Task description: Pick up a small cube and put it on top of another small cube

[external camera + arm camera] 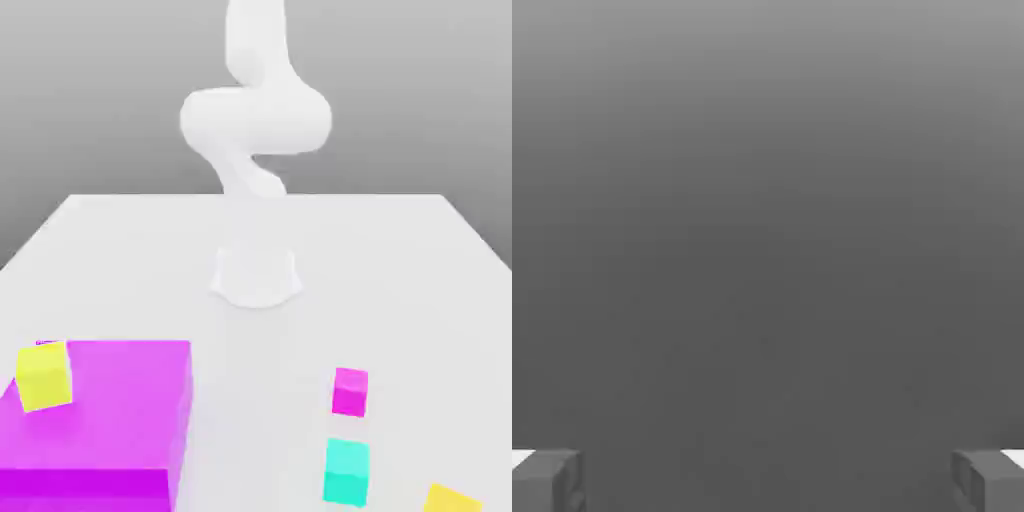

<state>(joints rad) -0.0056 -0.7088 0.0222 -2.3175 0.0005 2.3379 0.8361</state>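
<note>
A: What does the exterior view give us?

B: The white arm [255, 110] rises at the top centre of the frame, folded over its round base [256, 275] on the pale table [120, 250]. In the lower right of the frame sits the small cyan cube [346, 472], with a small magenta cube [350, 391] just above it in the frame, apart from it. A yellow cube [452, 498] is cut off by the bottom right edge. The lower left holds a big magenta block [110, 420] with another yellow cube [44, 375] on its top, near its left corner.

A: And the hand view?

B: Grey background, with two grey fingertips [547, 482] in the bottom corners of the frame. The gripper [768, 482] is spread wide, nothing between the fingers.

A: So where is the cyan cube relative to those fingers?

B: Well apart. It rests on the table in the exterior view's lower right, while the arm is bunched up high at the top centre.
</note>
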